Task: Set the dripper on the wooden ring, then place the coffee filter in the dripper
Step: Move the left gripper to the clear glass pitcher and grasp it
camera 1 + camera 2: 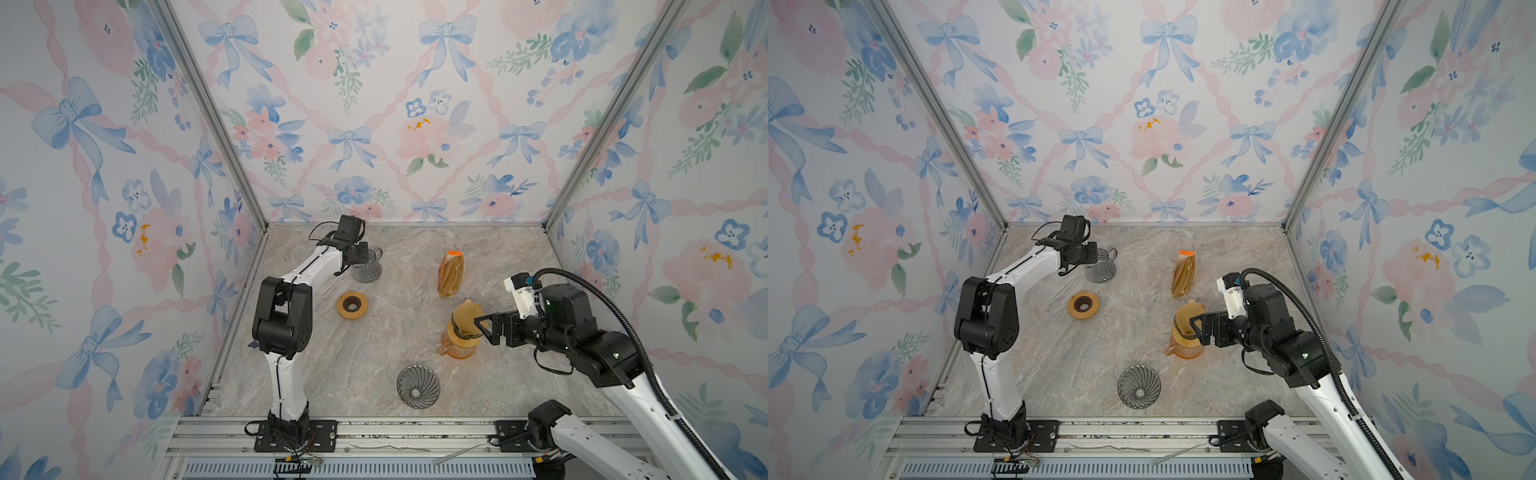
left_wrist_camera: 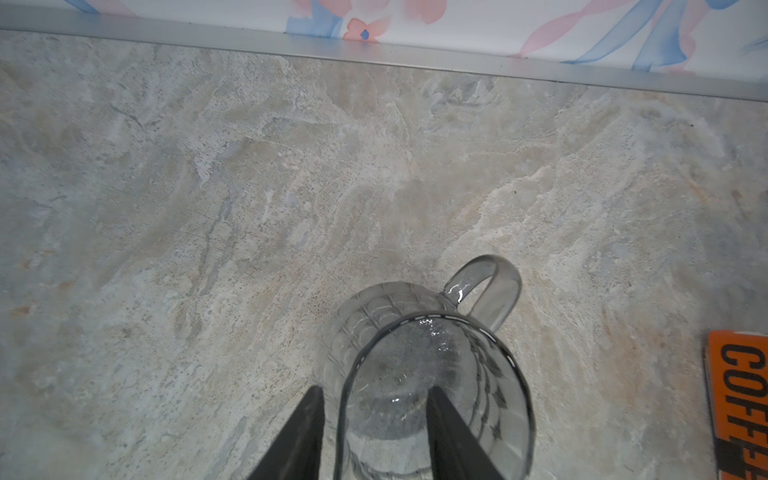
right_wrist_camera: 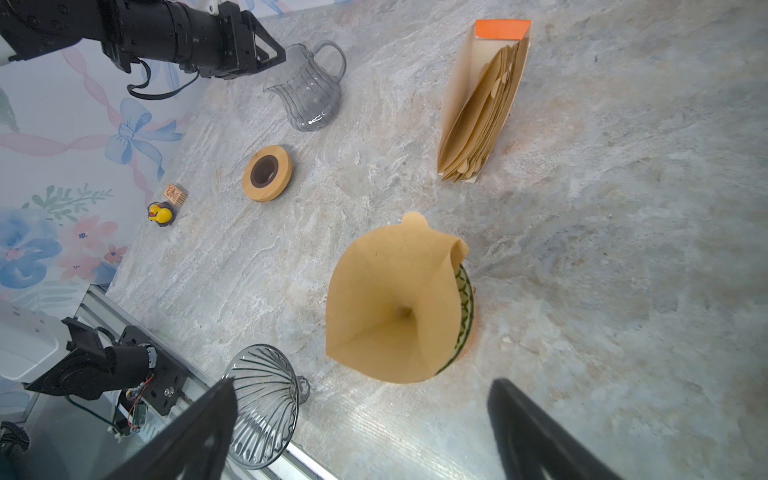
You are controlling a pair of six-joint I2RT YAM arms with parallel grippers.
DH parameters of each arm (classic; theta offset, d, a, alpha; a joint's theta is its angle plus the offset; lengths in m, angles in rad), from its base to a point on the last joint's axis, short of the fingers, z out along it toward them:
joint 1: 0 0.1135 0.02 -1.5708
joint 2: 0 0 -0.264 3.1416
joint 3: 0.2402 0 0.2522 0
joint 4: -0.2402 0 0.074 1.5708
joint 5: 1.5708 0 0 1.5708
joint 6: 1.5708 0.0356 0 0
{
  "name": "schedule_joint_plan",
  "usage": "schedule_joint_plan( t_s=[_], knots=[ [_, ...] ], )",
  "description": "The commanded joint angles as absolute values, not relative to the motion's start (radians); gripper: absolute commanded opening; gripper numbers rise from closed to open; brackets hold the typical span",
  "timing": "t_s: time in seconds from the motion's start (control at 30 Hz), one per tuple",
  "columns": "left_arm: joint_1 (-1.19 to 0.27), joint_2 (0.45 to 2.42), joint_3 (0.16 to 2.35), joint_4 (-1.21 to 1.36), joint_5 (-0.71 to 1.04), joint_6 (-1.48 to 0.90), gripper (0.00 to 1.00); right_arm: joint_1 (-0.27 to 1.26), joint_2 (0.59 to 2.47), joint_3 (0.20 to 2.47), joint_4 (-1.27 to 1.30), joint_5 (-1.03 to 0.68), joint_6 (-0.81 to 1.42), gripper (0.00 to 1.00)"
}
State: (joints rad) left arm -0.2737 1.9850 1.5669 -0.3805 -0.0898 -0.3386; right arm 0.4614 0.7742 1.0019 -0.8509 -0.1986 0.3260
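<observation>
Seemingly unclamped, left tool point(image 2: 374, 390) straddles pitcher point(image 2: 386, 299) rim, half cropped; right tool point(image 3: 363, 382) gapes.

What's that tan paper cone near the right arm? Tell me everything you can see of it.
It is a tan paper coffee filter, opened into a cone with a folded seam down one side and a small rounded tab on its rim. It sits point-down in an orange see-through vessel with a green patterned band, off-centre and covering most of the mouth. The right hand stands open beside it, not gripping it.
</observation>
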Motion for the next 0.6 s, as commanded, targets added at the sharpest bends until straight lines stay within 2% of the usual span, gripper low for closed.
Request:
schedule_joint_plan(
  t_s=[0.0,0.57],
  knots=[
    [-0.264,2.020,1.600,-0.427,-0.113,-0.316,0.40,0.474,0.761,1.032,-0.880,-0.180,0.334,0.96],
    [-0.260,2.061,1.621,-0.449,-0.124,-0.316,0.21,0.482,0.747,0.998,-0.848,-0.178,0.355,0.96]
  ],
)
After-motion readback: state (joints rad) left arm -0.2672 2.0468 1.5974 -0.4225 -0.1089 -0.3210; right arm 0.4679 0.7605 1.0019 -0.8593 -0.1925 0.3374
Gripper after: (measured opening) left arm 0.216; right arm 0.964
